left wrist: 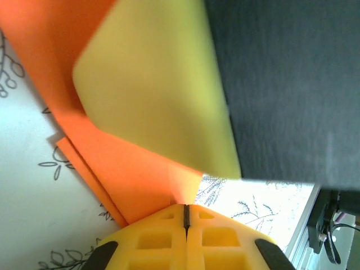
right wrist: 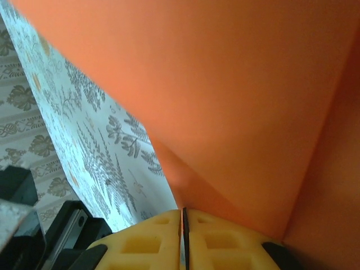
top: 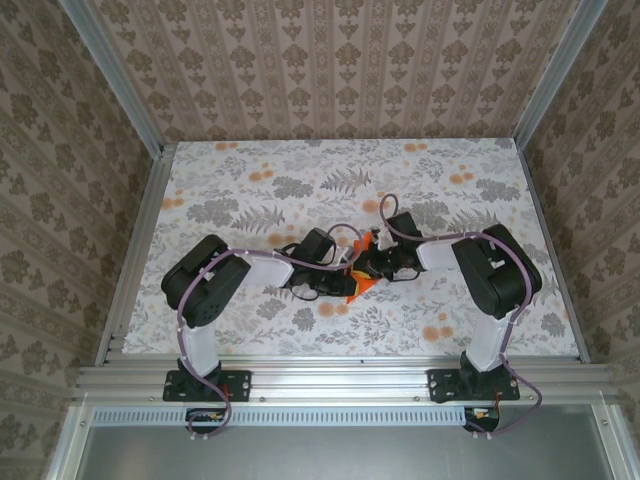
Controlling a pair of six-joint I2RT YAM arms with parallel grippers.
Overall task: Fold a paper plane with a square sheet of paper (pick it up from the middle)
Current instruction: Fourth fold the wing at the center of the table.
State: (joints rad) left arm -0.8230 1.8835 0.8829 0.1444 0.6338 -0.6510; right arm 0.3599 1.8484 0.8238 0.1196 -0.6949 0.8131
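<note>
The left claw [left wrist: 185, 216] is pressed together, its two yellow tips meeting along a thin dark seam, and a corner of the bright orange sheet of paper [top: 362, 284] runs down into that seam, so it is pinching the paper. The right claw [right wrist: 184, 218] is slightly open at the sheet, with the orange surface rising beyond its tips and a straight crease slanting up the right side in its wrist view. From above, both arms reach inward and meet near the middle of the desk [top: 470, 300], which has a cover with a grey fern and pale orange flower print. The paper sits between the two claws there, mostly hidden by them. In the left wrist view a broad yellow pad [left wrist: 152, 95] on a black body lies against the paper; it seems to belong to the right claw. Below it, a second orange layer peeks out along the sheet's lower left edge, just above the desk.
</note>
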